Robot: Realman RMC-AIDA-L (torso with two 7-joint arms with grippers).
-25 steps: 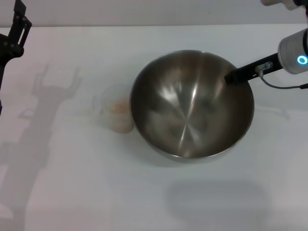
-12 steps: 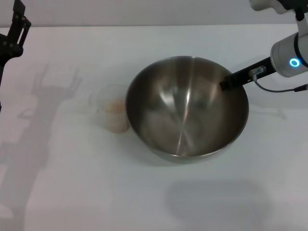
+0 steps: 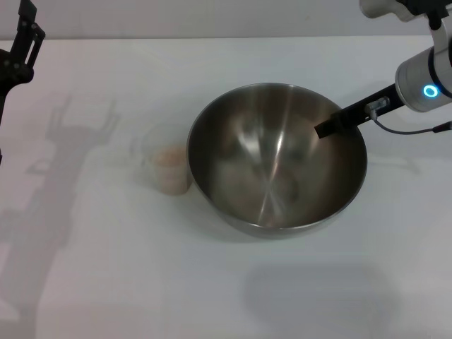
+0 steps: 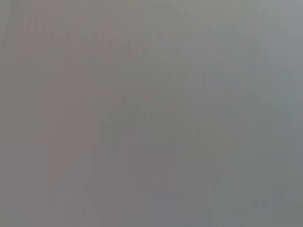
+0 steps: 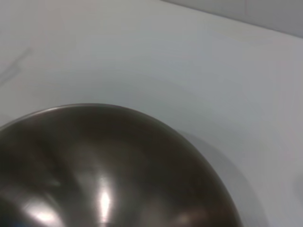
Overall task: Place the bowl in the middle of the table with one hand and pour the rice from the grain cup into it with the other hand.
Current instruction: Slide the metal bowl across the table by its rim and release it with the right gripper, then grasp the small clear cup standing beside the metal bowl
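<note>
From my head camera I count one bowl (image 3: 277, 159), one grain cup (image 3: 165, 161) and two arms. The bowl sits on the white surface (image 3: 141, 282), its shiny inside empty. My right claw (image 3: 328, 127) reaches in from the right over the bowl's far right rim, its dark tip at the inner wall; I cannot tell whether it is open, closed or pinching the rim. On the far side of the bowl from that claw stands the clear grain cup, upright, just beside the bowl's left wall, with a low layer of pale rice (image 3: 170, 159) in it. Further back, at the far left edge, my left claw (image 3: 21, 46) hangs well apart from cup and bowl; its state is not readable either.

The right wrist camera gives only the bowl's (image 5: 109, 170) curved rim and gleaming inside against the pale surface (image 5: 142, 52), no cup. The left wrist camera returns a flat grey field, nothing identifiable.

A paler wall strip runs behind the surface.
</note>
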